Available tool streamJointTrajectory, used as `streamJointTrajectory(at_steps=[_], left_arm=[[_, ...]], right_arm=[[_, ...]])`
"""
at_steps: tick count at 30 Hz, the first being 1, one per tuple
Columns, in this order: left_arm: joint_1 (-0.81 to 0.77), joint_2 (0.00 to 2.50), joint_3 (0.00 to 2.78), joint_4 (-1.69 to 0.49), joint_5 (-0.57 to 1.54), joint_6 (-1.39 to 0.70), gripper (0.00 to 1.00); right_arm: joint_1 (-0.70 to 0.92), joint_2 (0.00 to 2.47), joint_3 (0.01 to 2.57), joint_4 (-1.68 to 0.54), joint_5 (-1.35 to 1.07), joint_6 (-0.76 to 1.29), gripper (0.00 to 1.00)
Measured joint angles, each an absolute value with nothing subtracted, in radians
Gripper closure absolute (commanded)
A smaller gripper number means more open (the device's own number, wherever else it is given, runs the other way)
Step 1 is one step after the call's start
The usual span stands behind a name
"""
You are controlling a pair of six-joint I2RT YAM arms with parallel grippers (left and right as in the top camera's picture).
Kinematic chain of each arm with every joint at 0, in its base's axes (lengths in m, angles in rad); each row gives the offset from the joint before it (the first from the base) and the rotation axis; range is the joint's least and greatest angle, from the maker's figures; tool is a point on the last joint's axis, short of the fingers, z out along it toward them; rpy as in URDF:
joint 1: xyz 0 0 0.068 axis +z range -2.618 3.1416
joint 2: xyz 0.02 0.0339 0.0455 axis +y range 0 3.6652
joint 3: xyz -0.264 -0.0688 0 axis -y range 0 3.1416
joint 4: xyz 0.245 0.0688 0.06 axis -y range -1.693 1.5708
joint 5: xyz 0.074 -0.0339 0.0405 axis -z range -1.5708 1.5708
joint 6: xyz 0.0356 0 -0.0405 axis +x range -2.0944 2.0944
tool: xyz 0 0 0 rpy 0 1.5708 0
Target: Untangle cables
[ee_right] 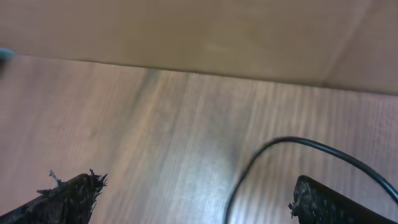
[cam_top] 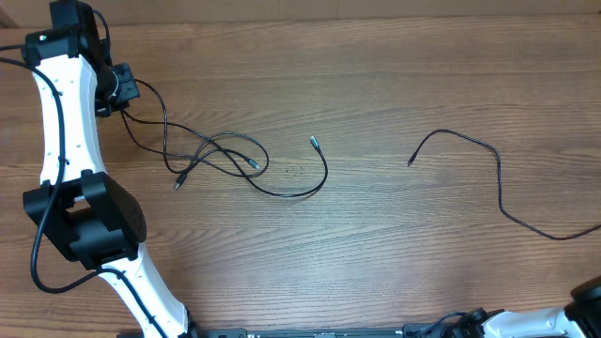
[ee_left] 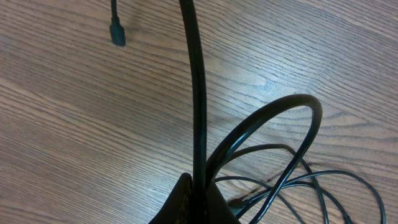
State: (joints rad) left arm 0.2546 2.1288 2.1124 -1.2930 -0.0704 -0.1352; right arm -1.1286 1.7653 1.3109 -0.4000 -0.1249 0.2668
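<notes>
A tangle of thin black cables (cam_top: 221,155) lies left of centre on the wooden table, with a silver-tipped plug (cam_top: 315,143) at its right end. My left gripper (cam_top: 120,89) is at the tangle's far left and is shut on cable strands (ee_left: 199,112) that rise from its jaws (ee_left: 199,202). Loops (ee_left: 292,180) and a plug end (ee_left: 117,32) lie beyond. A separate long cable (cam_top: 498,178) lies to the right. My right gripper (ee_right: 196,186) is open, well above the table, with a curve of that cable (ee_right: 249,171) between its fingers, untouched.
The left arm (cam_top: 66,141) runs along the table's left side, with its own thicker black wire beside it. Part of the right arm (cam_top: 587,300) shows at the bottom right corner. The table's far edge (ee_right: 186,68) shows in the right wrist view.
</notes>
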Motion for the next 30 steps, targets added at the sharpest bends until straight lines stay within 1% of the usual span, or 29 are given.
streamJointTrajectory(at_steps=[6, 9, 12, 17, 22, 25, 30], left_arm=[[0.255, 2.129, 2.112, -1.286, -0.033, -0.115, 0.95], [0.254, 2.129, 2.112, -1.281, 0.003, -0.103, 0.96], [0.249, 2.129, 2.112, -1.282, 0.031, -0.100, 0.95], [0.217, 2.129, 2.112, -1.285, 0.078, -0.086, 0.96], [0.156, 2.129, 2.112, -1.285, 0.196, 0.029, 0.95], [0.103, 2.129, 2.112, -1.286, 0.303, 0.130, 0.96], [0.045, 2.129, 2.112, -1.285, 0.542, 0.245, 0.96]], right_arm=[[-1.112, 1.628, 1.311, -0.366, -0.288, 0.242, 0.00], [-1.066, 1.560, 1.312, -0.388, -0.372, 0.237, 0.00], [-0.973, 1.527, 1.315, -0.447, -0.428, 0.235, 0.00], [-0.738, 1.529, 1.315, -0.568, -0.471, 0.220, 0.00], [-0.485, 1.529, 1.315, -0.643, -0.521, 0.125, 0.00], [-0.299, 1.529, 1.315, -0.682, -0.577, 0.014, 0.00], [-0.069, 1.529, 1.315, -0.695, -0.627, -0.126, 0.00]])
